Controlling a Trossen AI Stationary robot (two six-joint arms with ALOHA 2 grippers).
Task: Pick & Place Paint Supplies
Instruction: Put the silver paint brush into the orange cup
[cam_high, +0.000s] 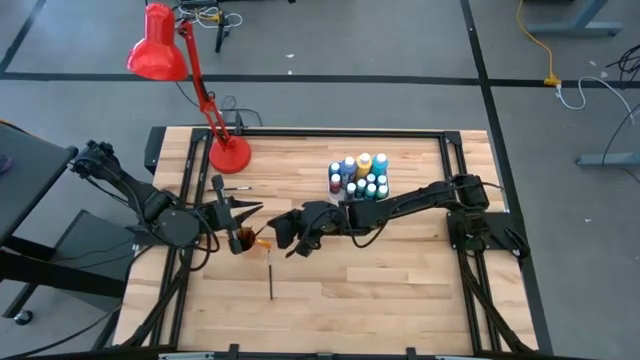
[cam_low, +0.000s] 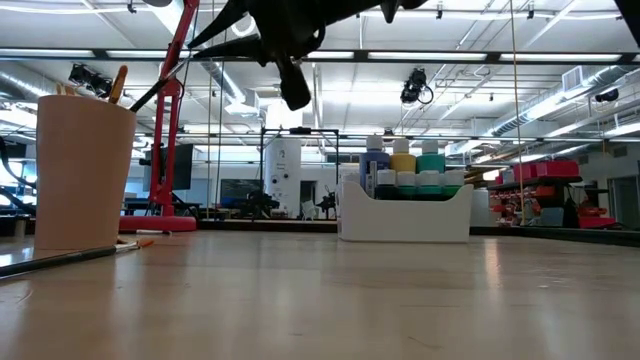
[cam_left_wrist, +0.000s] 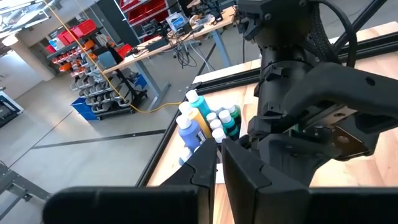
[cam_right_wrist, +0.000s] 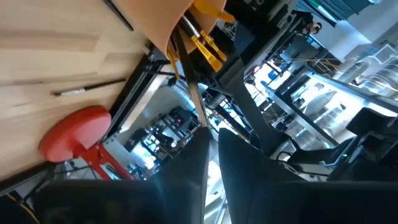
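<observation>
An orange cup (cam_high: 246, 240) stands on the table left of centre, with several brushes leaning out of its mouth (cam_right_wrist: 186, 37). My right gripper (cam_right_wrist: 212, 140) reaches in from the right, just beside the cup. Its fingers stand a narrow gap apart at the free end of one dark paintbrush (cam_right_wrist: 194, 93), whose other end is in the cup. My left gripper (cam_left_wrist: 219, 162) hovers above the cup, shut and holding nothing, facing the right arm. Paint bottles (cam_high: 362, 175) stand in the white tray (cam_low: 405, 220). One paintbrush (cam_high: 270, 278) lies on the table near the cup. My right gripper has its fingertips (cam_right_wrist: 199, 146) on either side of the leaning paintbrush's free end (cam_right_wrist: 201, 123). I cannot tell whether they touch it. The brush slants up out of the cup, its lower end inside.
A red desk lamp (cam_high: 228, 155) stands at the far left, its arm rising over the table's edge. A second loose brush (cam_high: 236, 188) lies between the lamp and the cup. A black frame rail runs around the table. Bare wood lies along the near side and right of centre.
</observation>
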